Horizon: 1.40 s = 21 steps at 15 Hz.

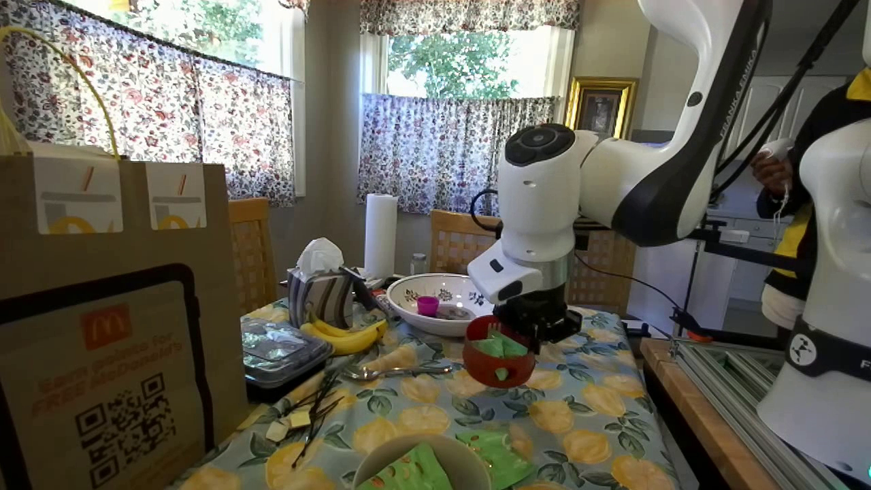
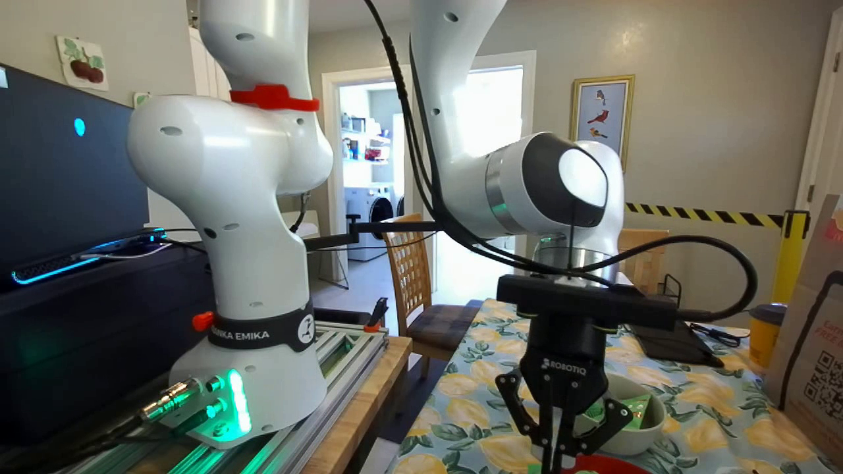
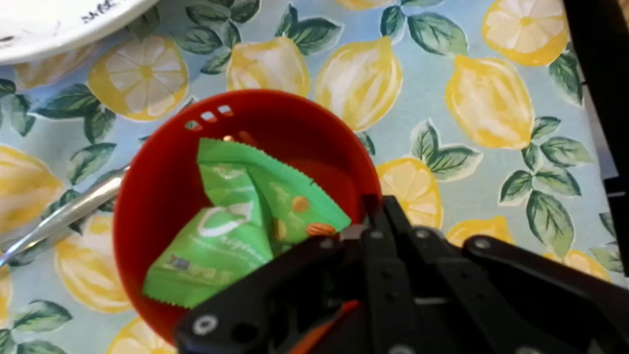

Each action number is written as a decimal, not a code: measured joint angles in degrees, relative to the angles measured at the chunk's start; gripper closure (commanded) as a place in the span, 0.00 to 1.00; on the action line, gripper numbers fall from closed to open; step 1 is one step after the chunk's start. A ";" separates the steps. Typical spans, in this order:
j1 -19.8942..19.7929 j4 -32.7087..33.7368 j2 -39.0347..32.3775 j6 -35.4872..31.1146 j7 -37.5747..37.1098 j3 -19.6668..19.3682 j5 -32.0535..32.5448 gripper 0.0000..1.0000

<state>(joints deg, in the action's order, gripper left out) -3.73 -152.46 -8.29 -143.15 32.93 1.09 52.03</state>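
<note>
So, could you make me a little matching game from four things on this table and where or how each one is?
1. Red bowl
2. Pink cup
3. Bananas
4. Paper towel roll

A. Inside the white bowl
B. White, standing upright
C. Right beside the tissue box
D. Pinched at its rim by the gripper

Pairs: 1-D, 2-A, 3-C, 4-B

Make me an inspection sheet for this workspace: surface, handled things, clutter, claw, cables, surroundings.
Surface: lemon-print tablecloth.
Handled things: red bowl with green packaging inside.
Clutter: bananas, metal cutlery, tissue box, large patterned bowl, paper bag.
Claw: closed on the red bowl's rim, by the wrist view.
Cables: black, running along the arm; one loops out above the claw.
Surroundings: person near the arm, partly hidden; wooden chairs; curtained windows.
</note>
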 measured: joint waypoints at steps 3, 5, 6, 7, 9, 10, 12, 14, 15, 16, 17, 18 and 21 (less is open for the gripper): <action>-0.38 -0.76 -0.08 -5.13 -0.51 -1.81 0.02 0.99; -0.62 -1.13 -0.41 -7.30 -0.51 -2.47 0.02 0.99; -0.80 -1.28 -0.70 -8.06 -0.51 -2.64 0.02 0.99; -0.89 -1.35 -1.06 -8.61 -0.51 -2.81 0.02 0.99; -0.89 -1.35 -2.05 -9.35 -0.51 -3.04 0.02 0.99; -0.91 -1.35 -2.63 -9.66 -0.51 -3.08 0.02 0.99; -0.94 -1.30 -3.67 -9.95 -0.51 -3.10 0.02 0.99; -0.98 -1.19 -4.69 -9.97 -0.51 -3.11 0.02 0.99; -0.99 -1.12 -5.23 -9.97 -0.51 -3.11 0.02 0.99; -0.99 -1.03 -5.75 -9.97 -0.51 -3.11 0.02 0.99; -1.00 -0.91 -6.25 -9.97 -0.51 -3.11 0.02 0.99; -1.02 -0.76 -6.75 -9.97 -0.51 -3.11 0.02 0.72; -1.05 -0.31 -7.82 -9.91 -0.51 -3.12 -0.01 0.81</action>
<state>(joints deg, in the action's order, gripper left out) -4.78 -152.77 -16.11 -153.06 32.42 -2.03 52.01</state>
